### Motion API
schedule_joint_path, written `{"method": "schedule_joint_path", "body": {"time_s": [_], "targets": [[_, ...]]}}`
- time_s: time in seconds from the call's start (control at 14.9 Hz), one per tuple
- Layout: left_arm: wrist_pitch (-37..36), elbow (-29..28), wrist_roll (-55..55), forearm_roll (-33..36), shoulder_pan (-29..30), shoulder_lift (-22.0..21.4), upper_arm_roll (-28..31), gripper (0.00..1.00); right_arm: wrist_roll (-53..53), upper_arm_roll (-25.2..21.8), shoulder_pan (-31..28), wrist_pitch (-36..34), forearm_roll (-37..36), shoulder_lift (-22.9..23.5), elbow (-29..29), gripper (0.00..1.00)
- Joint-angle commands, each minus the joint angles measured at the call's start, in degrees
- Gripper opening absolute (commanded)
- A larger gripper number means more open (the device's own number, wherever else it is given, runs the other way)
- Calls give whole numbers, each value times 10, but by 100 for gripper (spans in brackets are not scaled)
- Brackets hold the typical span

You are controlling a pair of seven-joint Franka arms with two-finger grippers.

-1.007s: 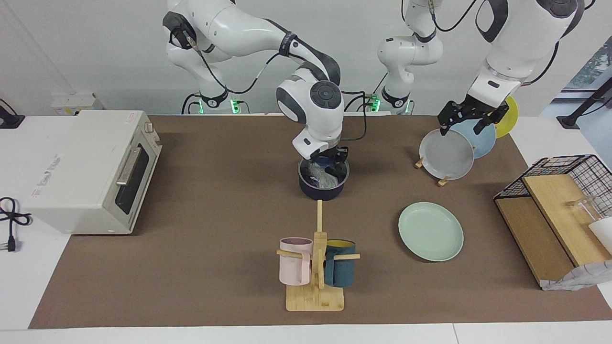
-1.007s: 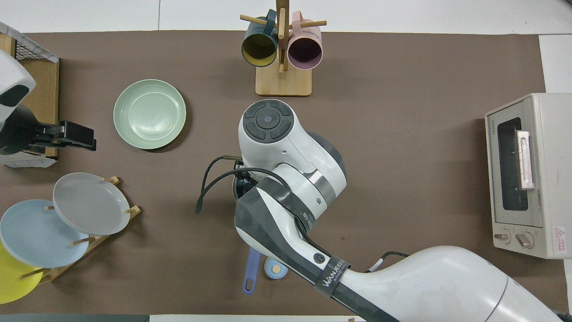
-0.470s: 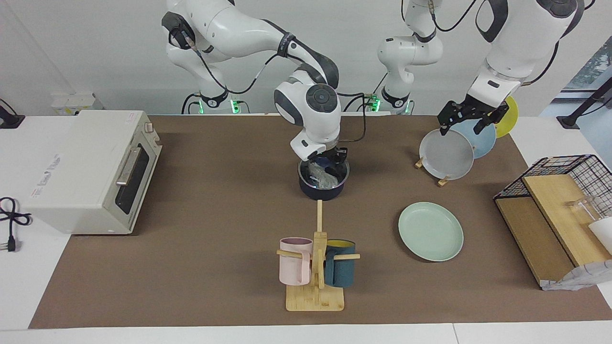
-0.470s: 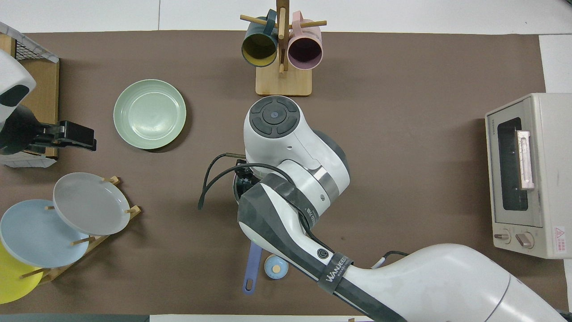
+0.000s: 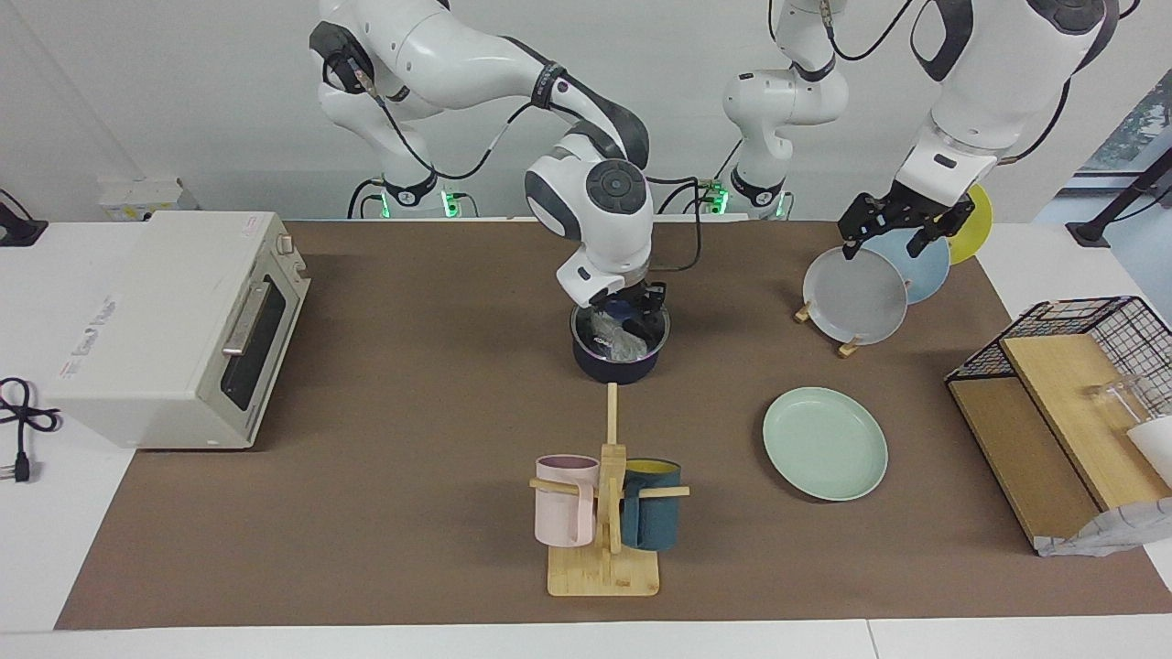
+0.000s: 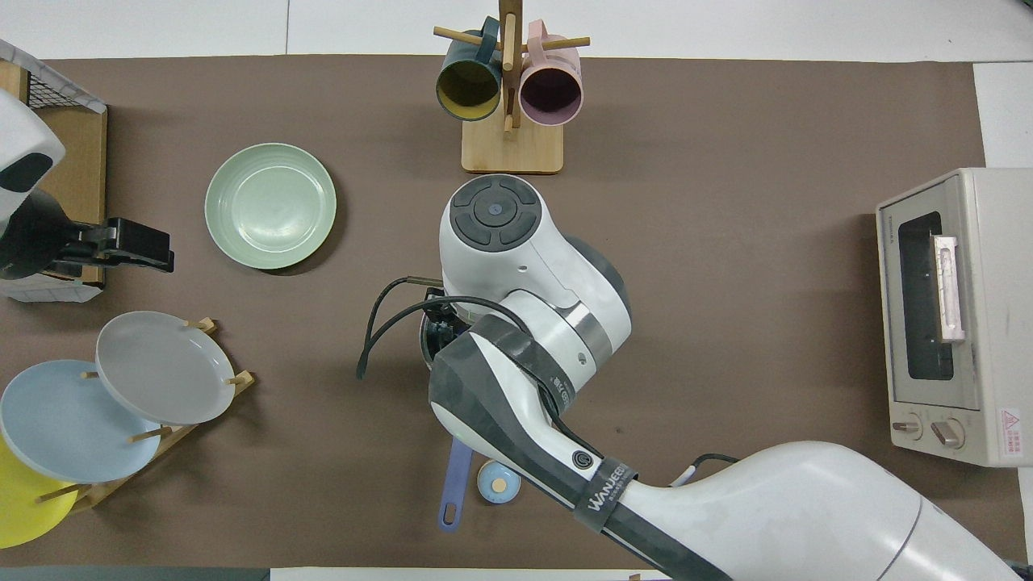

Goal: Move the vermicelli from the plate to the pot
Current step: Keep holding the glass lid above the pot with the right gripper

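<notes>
The dark pot (image 5: 615, 366) stands mid-table, and the whitish vermicelli (image 5: 621, 341) lies inside it. My right gripper (image 5: 632, 320) reaches down into the pot's mouth, right above the noodles. In the overhead view the right arm covers the pot; only its blue handle (image 6: 453, 484) shows. The mint-green plate (image 5: 825, 443) lies bare toward the left arm's end of the table and also shows in the overhead view (image 6: 270, 205). My left gripper (image 5: 886, 240) waits, open and empty, in the air over the plate rack.
A toaster oven (image 5: 174, 325) stands at the right arm's end. A mug tree (image 5: 604, 513) with two mugs stands farther from the robots than the pot. A rack of plates (image 5: 856, 297) and a wire basket with boards (image 5: 1062, 384) stand at the left arm's end. A blue lid knob (image 6: 498, 482) lies beside the pot handle.
My right arm's wrist has held still over the pot, with the gripper still at the pot's mouth. The left arm has not moved.
</notes>
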Motion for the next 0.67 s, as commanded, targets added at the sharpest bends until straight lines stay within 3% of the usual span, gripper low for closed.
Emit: {"method": "schedule_joint_path", "body": {"time_s": [0.0,0.34,0.6], "targets": [[-2,0,-4,0,8,-4,-5,100,17,4,-4,17,-15,-8,-7,100],[-2,0,-4,0,8,-4,-5,100,14,4,-5,11,-17,-25,-6,100],[-2,0,-4,0,8,-4,-5,100,-45,-7,-25,-16,-20,-82,-13,100]]}}
